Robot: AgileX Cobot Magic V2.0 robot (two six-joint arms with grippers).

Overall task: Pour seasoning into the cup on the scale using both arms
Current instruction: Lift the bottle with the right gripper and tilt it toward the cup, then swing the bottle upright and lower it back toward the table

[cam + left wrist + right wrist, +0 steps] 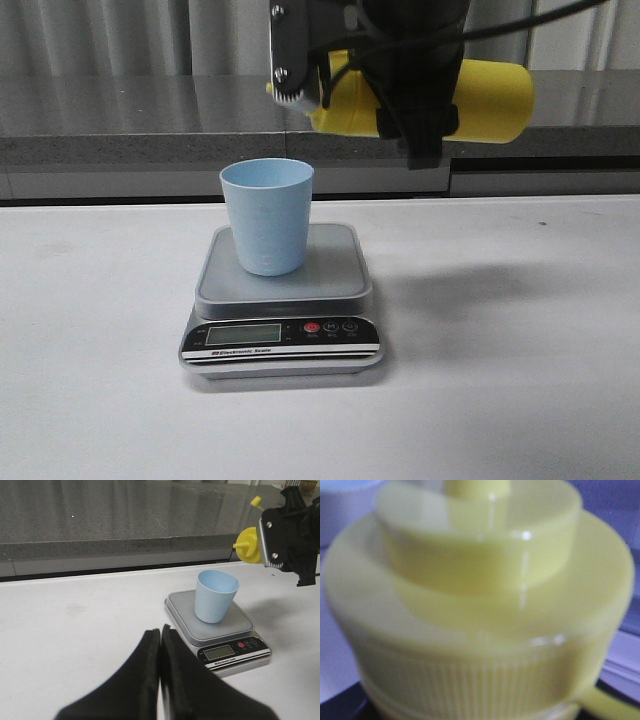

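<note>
The pale blue cup [267,215] stands upright on the silver platform of the scale [335,272], whose display faces me. High above it my right gripper [415,100] is shut on the yellow seasoning bottle [495,100], which lies about level with its nozzle pointing left, over the cup. Nothing visibly flows from it. The bottle's ribbed cap [480,595] fills the right wrist view. In the left wrist view the cup [215,596], scale [240,626], bottle [248,545] and its tethered cap [256,501] show. My left gripper [161,632] is shut and empty, high over the table, left of the scale.
A grey stone ledge [140,120] runs along the back of the white table [100,380]. The right arm and its cables [295,530] hang above the scale's right side.
</note>
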